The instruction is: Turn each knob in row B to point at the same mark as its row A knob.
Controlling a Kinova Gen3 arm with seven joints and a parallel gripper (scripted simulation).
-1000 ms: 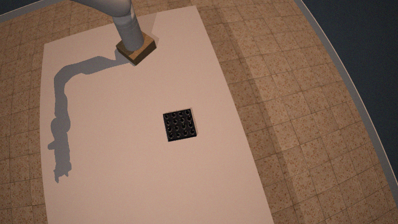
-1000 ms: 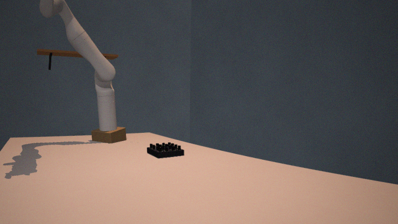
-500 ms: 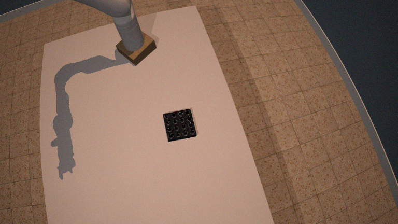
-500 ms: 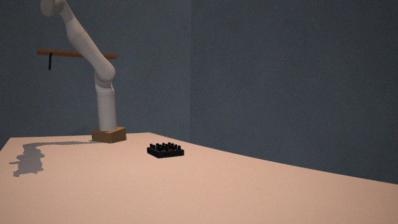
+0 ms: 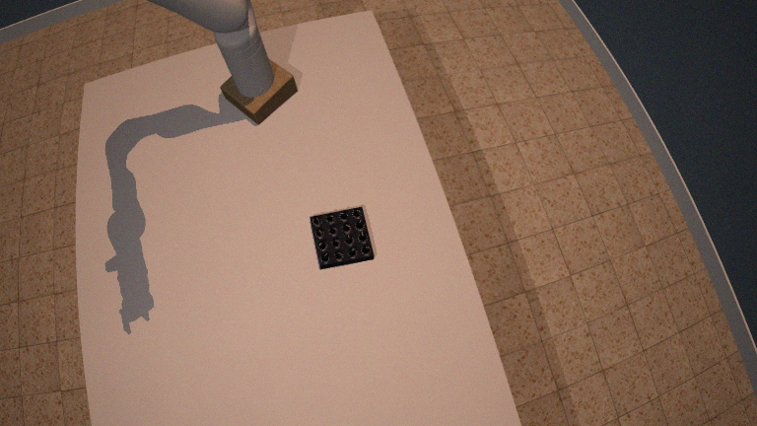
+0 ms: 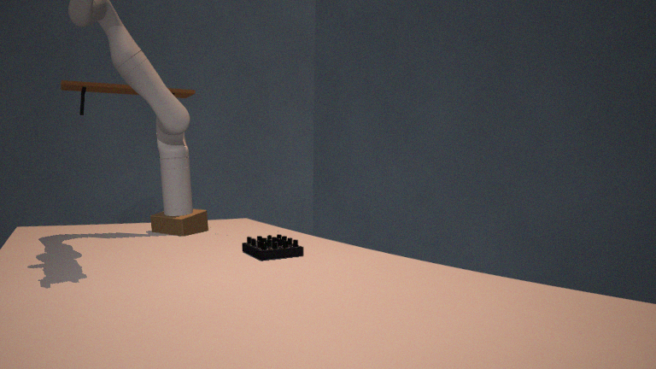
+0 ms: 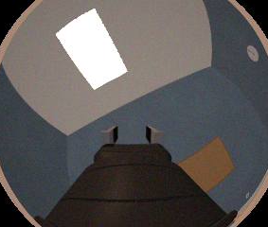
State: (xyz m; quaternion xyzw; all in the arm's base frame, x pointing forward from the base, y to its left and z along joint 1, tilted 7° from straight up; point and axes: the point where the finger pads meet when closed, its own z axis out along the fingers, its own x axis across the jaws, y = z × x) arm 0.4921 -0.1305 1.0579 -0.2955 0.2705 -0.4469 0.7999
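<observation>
The black knob box [image 5: 341,238] [image 6: 282,253] stands flat on the pale table, with its knobs upright in a grid of several rows. It is small in the top and exterior views, so the printed names, the white lines, the ring marks and the socket cannot be made out. My gripper [image 7: 132,131] is open with nothing between its fingers. In the wrist view it faces walls and ceiling, and the knob box is not in that view. The gripper is outside the top and exterior views; only its shadow falls on the table, left of the box.
The arm's wooden base block [image 5: 277,99] [image 6: 195,224] stands on the table [image 5: 223,287] [image 6: 338,316], behind the knob box. A brown wall shelf [image 6: 108,88] [image 7: 209,163] with a black bracket hangs behind the arm. The table's right edge [image 5: 447,198] runs right of the box.
</observation>
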